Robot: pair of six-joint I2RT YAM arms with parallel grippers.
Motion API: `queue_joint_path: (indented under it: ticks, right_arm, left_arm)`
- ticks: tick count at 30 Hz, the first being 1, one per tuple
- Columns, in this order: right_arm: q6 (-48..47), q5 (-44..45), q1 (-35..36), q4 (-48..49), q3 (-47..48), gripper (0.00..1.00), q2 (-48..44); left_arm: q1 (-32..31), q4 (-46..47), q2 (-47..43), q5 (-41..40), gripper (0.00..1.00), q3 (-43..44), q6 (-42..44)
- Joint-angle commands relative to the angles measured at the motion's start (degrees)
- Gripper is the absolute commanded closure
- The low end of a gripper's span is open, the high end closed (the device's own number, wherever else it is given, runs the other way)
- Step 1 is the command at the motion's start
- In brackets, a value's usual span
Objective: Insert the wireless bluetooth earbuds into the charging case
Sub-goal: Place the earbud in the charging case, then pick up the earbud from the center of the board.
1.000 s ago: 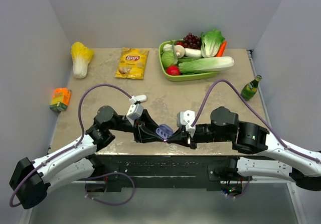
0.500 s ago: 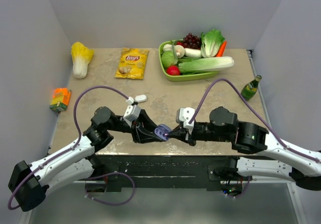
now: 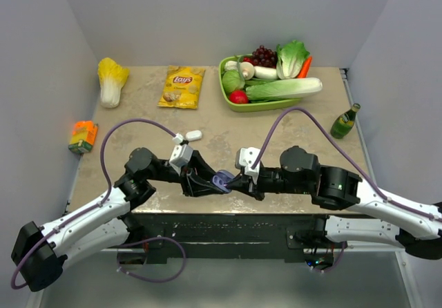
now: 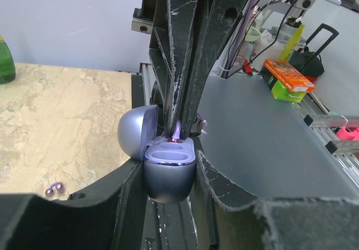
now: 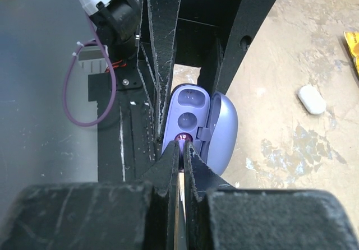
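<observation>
My left gripper [image 4: 169, 178] is shut on the lilac charging case [image 4: 169, 174], held upright at the table's near edge with its lid [image 4: 136, 133] swung open. In the top view the case [image 3: 222, 179] sits between both grippers. My right gripper [image 5: 180, 149] is shut on a lilac earbud [image 5: 182, 139], its tips right at the near slot of the case [image 5: 189, 112]. The other slot looks empty. Another small lilac bud [image 4: 55, 190] lies on the table beside the left fingers.
A small white oblong piece [image 3: 194, 135] lies behind the left wrist. Further back are a chips bag [image 3: 181, 87], a cabbage [image 3: 110, 80] and a green tray [image 3: 266, 105] of vegetables. An orange carton [image 3: 83, 136] stands left, a green bottle [image 3: 344, 121] right.
The right arm has slid slightly left, keeping its fingertips and the bud at the case. The left gripper with the case has shifted slightly left.
</observation>
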Motion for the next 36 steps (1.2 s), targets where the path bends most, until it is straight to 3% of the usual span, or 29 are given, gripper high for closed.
queue_joint_path:
  ticks: [1,4,7,13,15,17,22,23,26,30,32,36]
  right_arm:
    - [1.6,1.7,0.4,2.0,-0.3,1.00,-0.4]
    - [3.2,4.9,0.4,2.8,-0.2,0.78,-1.4]
    - [4.9,10.0,0.4,4.7,-0.4,0.66,-2.7]
    - [10.2,18.6,0.4,9.9,-2.1,0.58,-10.3]
    - [11.6,28.0,0.4,11.9,-3.7,0.58,-14.7]
    - [14.8,40.9,0.4,13.0,-7.1,0.61,-16.7]
    - [28.9,55.9,-0.3,4.7,-15.1,0.69,-13.3]
    - [31.6,55.8,-1.7,3.8,-16.7,0.69,-12.2]
    - [40.0,47.2,-8.5,3.7,-22.4,0.70,-7.5]
    - [44.8,34.9,-16.4,10.7,-30.3,0.80,-3.3]
    - [46.0,34.3,-18.7,12.5,-31.1,0.99,0.6]
    - [48.8,32.2,-22.8,15.3,-33.1,1.00,6.2]
  left_arm:
    - [0.3,3.7,-1.3,-0.8,1.00,-0.4,0.1]
    - [0.3,3.8,-1.2,-1.0,1.00,-0.6,0.2]
    - [0.3,3.8,-1.3,-1.5,1.00,-1.1,0.3]
    - [0.2,5.0,-1.6,-2.9,1.00,-2.8,-0.1]
    - [0.3,5.7,-1.9,-4.2,1.00,-3.7,-0.3]
    - [0.3,7.9,-2.5,-7.2,1.00,-5.8,-1.5]
    - [-0.2,26.2,-6.8,-18.5,1.00,-14.8,-6.7]
    - [-0.8,33.0,-7.5,-22.3,1.00,-18.5,-6.8]
    - [-2.7,41.9,-8.8,-28.6,1.00,-23.7,-6.2]
    - [-4.3,46.4,-7.7,-31.0,1.00,-25.7,-6.0]
    - [-5.6,49.1,-7.3,-32.4,1.00,-26.9,-5.7]
    - [-8.3,50.3,-7.2,-35.1,1.00,-28.2,-4.0]
